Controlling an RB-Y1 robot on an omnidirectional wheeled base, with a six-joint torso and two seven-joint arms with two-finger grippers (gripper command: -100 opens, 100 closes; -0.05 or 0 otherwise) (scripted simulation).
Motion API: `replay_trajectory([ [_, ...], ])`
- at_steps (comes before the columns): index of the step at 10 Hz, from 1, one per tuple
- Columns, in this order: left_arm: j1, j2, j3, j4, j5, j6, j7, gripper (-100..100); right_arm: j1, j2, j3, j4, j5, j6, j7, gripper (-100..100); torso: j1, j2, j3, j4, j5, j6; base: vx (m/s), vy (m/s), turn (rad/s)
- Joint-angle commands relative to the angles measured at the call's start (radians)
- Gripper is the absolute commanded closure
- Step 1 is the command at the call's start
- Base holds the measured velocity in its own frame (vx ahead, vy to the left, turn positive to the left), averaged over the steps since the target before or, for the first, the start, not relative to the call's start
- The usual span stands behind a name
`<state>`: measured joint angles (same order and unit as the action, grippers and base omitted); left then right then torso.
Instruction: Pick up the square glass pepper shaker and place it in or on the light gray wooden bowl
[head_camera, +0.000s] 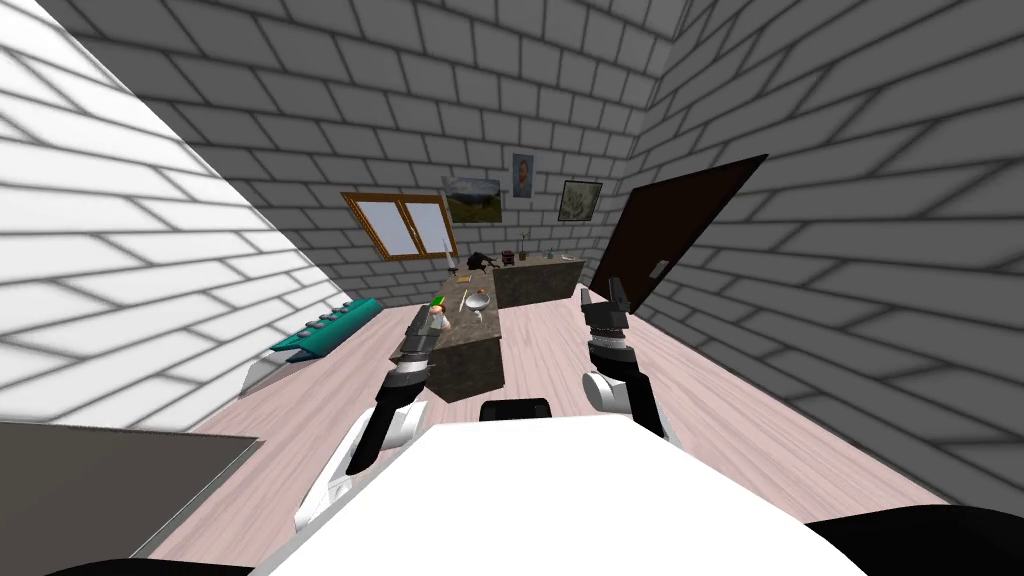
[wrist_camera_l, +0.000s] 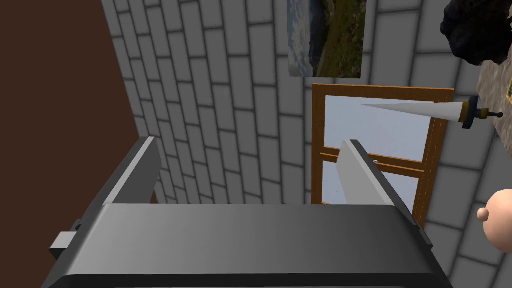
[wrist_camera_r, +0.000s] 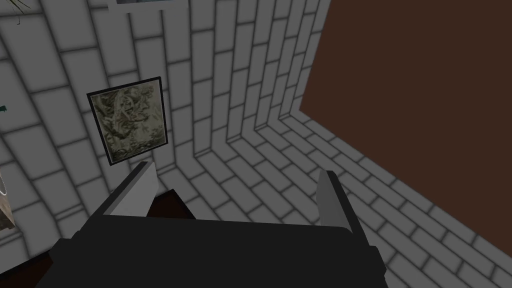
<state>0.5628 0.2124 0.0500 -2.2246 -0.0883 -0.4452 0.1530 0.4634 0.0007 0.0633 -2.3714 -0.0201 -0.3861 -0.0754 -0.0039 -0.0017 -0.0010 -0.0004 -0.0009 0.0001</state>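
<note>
A light grey bowl (head_camera: 480, 299) sits on a dark stone-topped counter (head_camera: 470, 345) ahead of me. A small pale item (head_camera: 478, 316) lies just in front of the bowl; it is too small to tell whether it is the shaker. My left gripper (head_camera: 419, 315) hovers at the counter's near left corner, open and empty (wrist_camera_l: 248, 145). A pink rounded object (wrist_camera_l: 500, 220) and a white cone with a dark and gold base (wrist_camera_l: 430, 111) lie off to one side of it. My right gripper (head_camera: 614, 290) is raised to the right of the counter, open and empty (wrist_camera_r: 237, 170).
A green item (head_camera: 438, 301) rests near the counter's left edge. A second counter (head_camera: 540, 280) with small objects and a black lump (head_camera: 480, 262) stands behind. A dark brown door (head_camera: 680, 240) is shut at right, a teal and white unit (head_camera: 325, 330) lies along the left wall.
</note>
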Motion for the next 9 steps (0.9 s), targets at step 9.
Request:
replay_trajectory([
  [9,0.073,0.233,0.016,0.098,-0.023,0.231,0.014,-100,0.000,0.000,0.000,0.000,0.000,0.000,0.000,0,0.001,0.000,0.000,0.000,0.000,0.000,0.032,-0.056,-0.130],
])
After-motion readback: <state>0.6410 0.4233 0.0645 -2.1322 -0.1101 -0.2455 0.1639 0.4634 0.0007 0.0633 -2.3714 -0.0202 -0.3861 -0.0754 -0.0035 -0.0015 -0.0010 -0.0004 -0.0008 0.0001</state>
